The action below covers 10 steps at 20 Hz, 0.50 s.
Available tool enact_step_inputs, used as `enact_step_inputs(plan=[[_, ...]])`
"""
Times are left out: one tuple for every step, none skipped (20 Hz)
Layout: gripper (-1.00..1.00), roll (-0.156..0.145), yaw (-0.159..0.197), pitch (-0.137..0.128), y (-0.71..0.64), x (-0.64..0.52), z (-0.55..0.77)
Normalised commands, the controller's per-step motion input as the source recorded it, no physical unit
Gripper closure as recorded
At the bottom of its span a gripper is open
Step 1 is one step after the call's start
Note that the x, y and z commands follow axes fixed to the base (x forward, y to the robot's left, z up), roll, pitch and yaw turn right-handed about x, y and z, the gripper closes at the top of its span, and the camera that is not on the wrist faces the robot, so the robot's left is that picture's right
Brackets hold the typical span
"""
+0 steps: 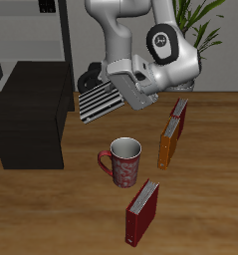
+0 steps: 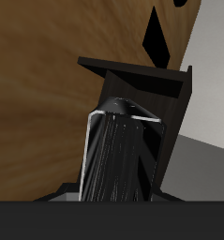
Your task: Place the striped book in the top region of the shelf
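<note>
Exterior view: the striped book (image 1: 97, 102) is carried in the air by the gripper (image 1: 113, 97), closed on one end of it, so that the book can be brought over the shelf (image 1: 31, 115). The book is held beside the shelf's top edge, not yet on it. Open room is seen above the shelf; the mug (image 1: 122, 161) stands below, apart.

Black-and-white striped book (image 1: 99, 104) held in the air, tilted, just beside the shelf's upper edge, above the desk. Near-black, boxy, low shelf (image 1: 31, 115) standing on the desk, its top surface flat.
</note>
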Motion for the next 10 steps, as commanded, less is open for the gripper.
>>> enact_step_inputs(plan=[[1.00,-0.020,0.011,-0.013,-0.16,0.09,0.04],[1.00,-0.051,-0.023,0.000,-0.16,0.03,0.04],[1.00,0.045,0.003,0.015,-0.05,0.07,0.04],[1.00,-0.058,-0.021,-0.016,-0.19,0.00,0.11],[1.00,0.011,0.000,-0.018,-0.04,0.06,0.04],[1.00,-0.043,-0.030,0.029,-0.24,0.23,0.06],[1.00,0.000,0.000,0.000,-0.04,-0.04,-0.02],[1.00,-0.033,-0.003,0.020,-0.15,0.05,-0.05],[1.00,-0.016,-0.012,0.047,-0.11,0.09,-0.03],[1.00,0.009,0.004,-0.050,-0.06,0.02,0.00]])
